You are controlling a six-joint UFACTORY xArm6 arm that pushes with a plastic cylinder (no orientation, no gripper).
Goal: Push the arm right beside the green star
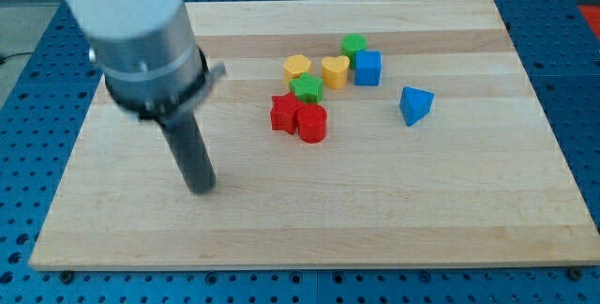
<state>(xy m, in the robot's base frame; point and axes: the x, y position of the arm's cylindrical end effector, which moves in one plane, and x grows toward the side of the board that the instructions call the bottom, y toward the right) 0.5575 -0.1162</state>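
— Where's the rod's tip [202,188]?
— Down on the wooden board [450,210], well apart from the green star [306,87], at about eight o'clock from it.
— What's touching the star?
— Red star [283,113] and red cylinder [311,124] at six, yellow heart [335,70] at two.

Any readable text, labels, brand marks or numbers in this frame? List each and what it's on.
None readable.
The wooden board, the blue perforated table beneath it and the grey arm housing carry no visible print.
The blocks are plain too: green star, red star, red cylinder, yellow heart, blue cube, blue triangular block.
My tip is unmarked, far to the view's left of them.
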